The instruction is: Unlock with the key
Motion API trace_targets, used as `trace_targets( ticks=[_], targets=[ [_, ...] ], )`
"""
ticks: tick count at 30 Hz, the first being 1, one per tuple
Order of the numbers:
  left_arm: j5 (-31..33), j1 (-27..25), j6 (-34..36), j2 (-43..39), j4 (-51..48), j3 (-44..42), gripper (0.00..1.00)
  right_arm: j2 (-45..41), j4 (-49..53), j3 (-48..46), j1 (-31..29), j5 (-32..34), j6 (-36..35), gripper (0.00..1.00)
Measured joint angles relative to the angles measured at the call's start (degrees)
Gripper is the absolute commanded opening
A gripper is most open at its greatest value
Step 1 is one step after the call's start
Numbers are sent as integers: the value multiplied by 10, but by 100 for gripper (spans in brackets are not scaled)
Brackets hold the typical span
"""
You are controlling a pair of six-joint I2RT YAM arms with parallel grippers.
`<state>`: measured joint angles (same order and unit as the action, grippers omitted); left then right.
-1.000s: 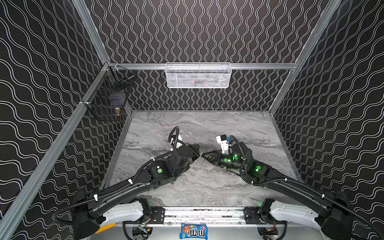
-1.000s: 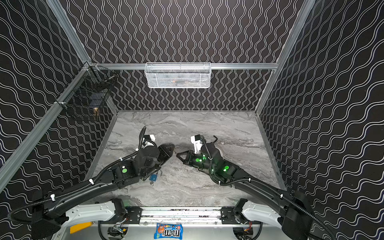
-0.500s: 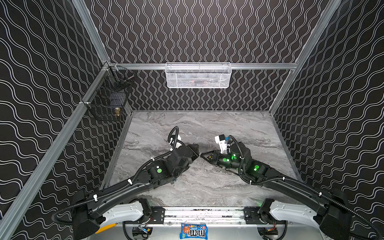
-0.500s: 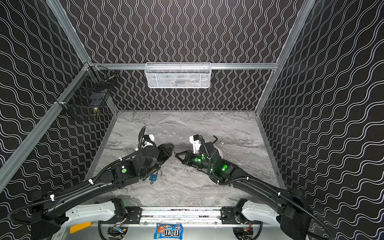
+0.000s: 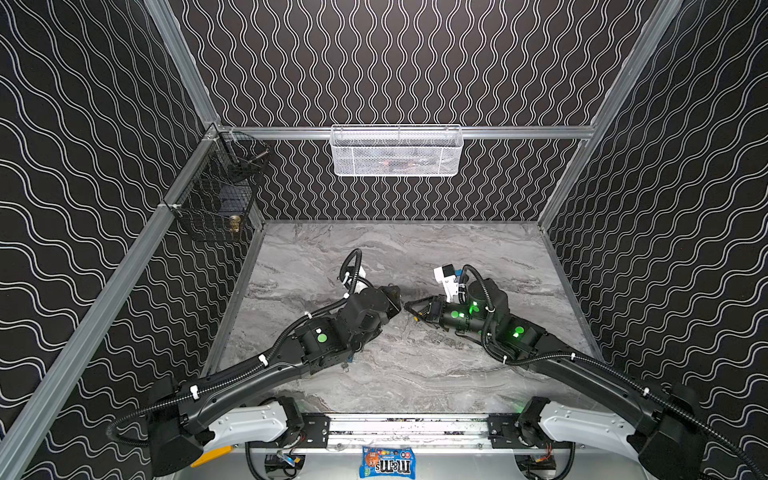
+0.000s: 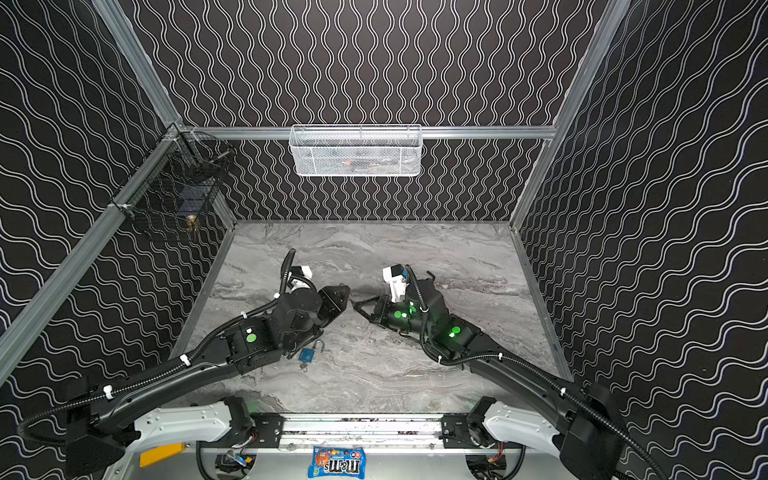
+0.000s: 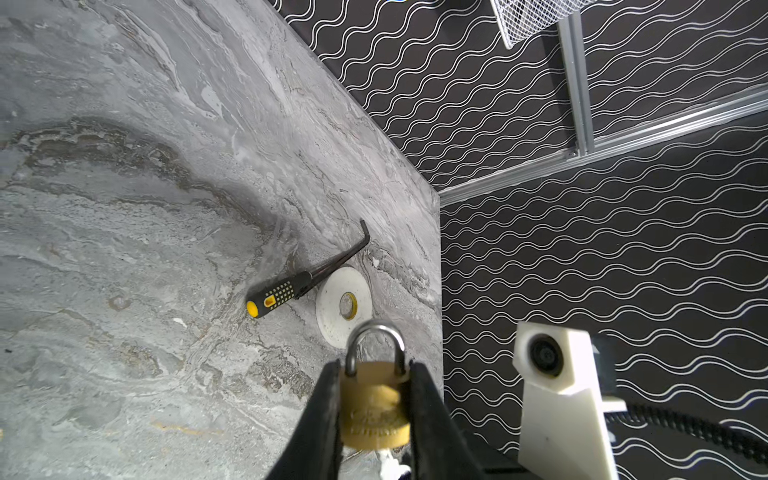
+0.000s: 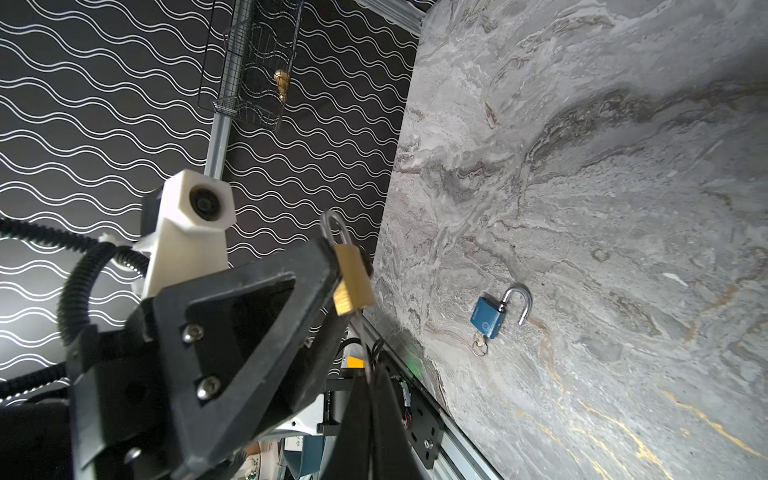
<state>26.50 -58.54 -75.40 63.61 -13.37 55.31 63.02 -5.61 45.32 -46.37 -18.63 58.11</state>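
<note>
Now | clamping brass padlock (image 7: 374, 411) in left gripper (image 7: 374, 368) | right gripper (image 8: 368, 386) closed at 3 o'clock, key unseen | risk: off-axis jab, twisting padlock loose

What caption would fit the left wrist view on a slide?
Left gripper clamps a brass padlock, shackle closed; a hooked tool and a white disc lie on the marble table beyond.

On the table (image 5: 395, 374), near its middle, the left gripper (image 7: 374, 365), a padlock (image 7: 374, 411) in it, closely faces the right gripper (image 5: 409, 305). A second padlock (image 6: 307, 354) lies just before the left arm; a tool (image 7: 291, 286) and a disc (image 7: 332, 307) lie side by side behind the right arm.
</note>
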Motion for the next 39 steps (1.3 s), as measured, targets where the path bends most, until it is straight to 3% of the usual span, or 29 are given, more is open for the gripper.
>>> trace_targets(
  ticks=[12,29,39],
  targets=[
    [0,0,-10,-8,-18,-7,0,9,5,4,-9,8,2,0],
    [-15,0,-102,-9,-4,-28,0,-10,-31,-42,-98,187,-7,0],
    [0,1,-116,-26,11,-37,0,-2,-90,-52,-100,203,-33,0]
  ],
)
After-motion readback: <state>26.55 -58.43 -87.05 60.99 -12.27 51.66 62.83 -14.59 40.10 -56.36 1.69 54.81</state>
